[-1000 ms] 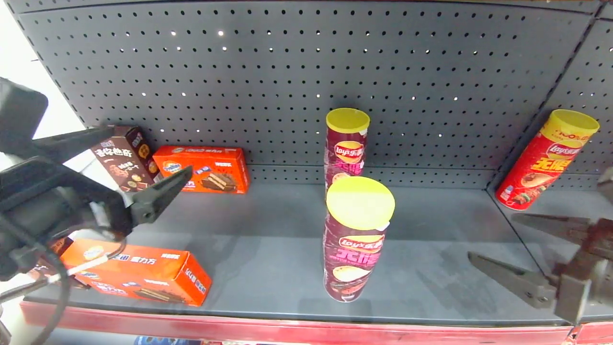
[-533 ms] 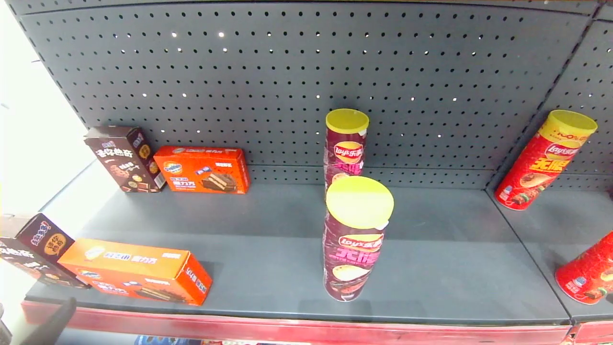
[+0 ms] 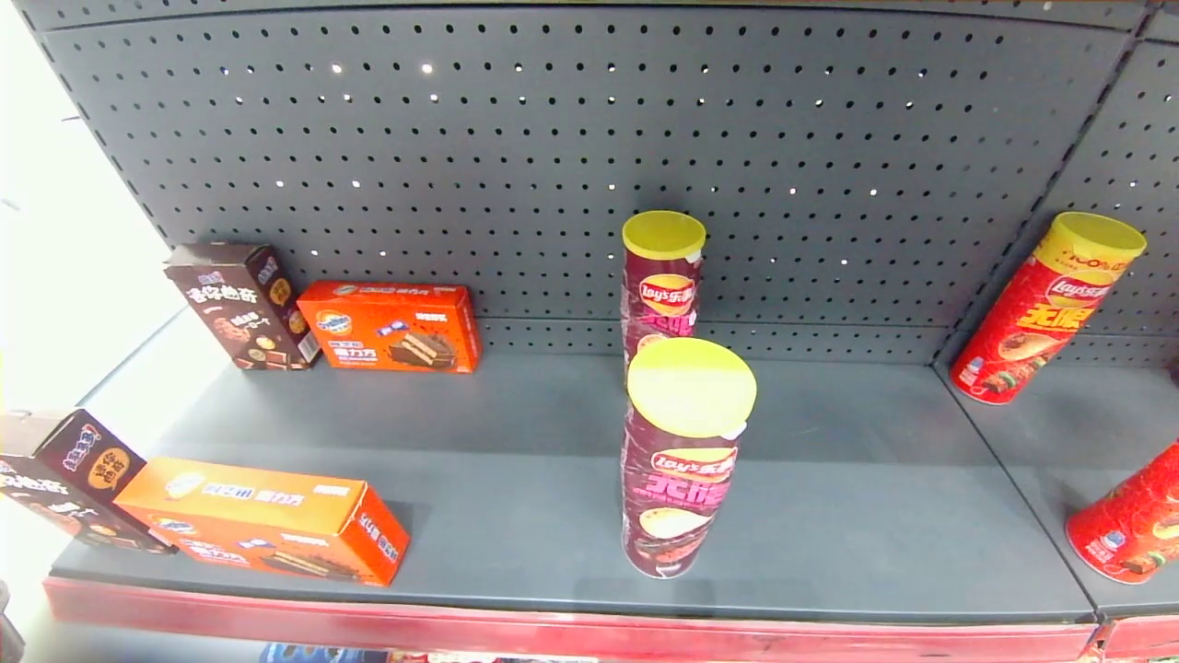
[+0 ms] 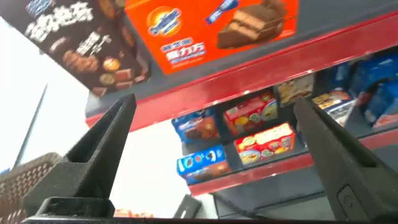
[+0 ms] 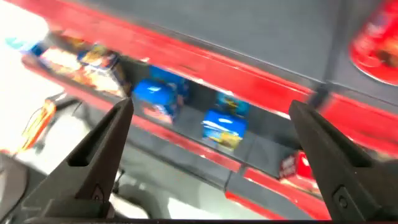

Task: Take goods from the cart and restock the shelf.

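While fingers are held apart and empty, left end effector [image 4: 214, 102] and right end effector [image 5: 211, 106] are pointed at the lower shelf rows [image 4: 261, 134]. On the shelf [image 3: 516, 433], near purple can [image 3: 686, 460] and far purple can [image 3: 661, 276] are stood mid-shelf. At left are placed near orange box [image 3: 262, 520], near brown box [image 3: 69, 479], far orange box [image 3: 391, 324], far brown box [image 3: 241, 304]. At right: far red can [image 3: 1050, 308], near red can [image 3: 1128, 516].

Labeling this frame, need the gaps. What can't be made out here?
Head view: rear purple can, lower part hidden by the front can.
Head view: lower red can, top cut off by the right edge.
Head view: front brown box, cut by the left edge.
Right wrist view: blue packs, blurred; contents unreadable.
Left wrist view: small packs, blurred and too small to identify.
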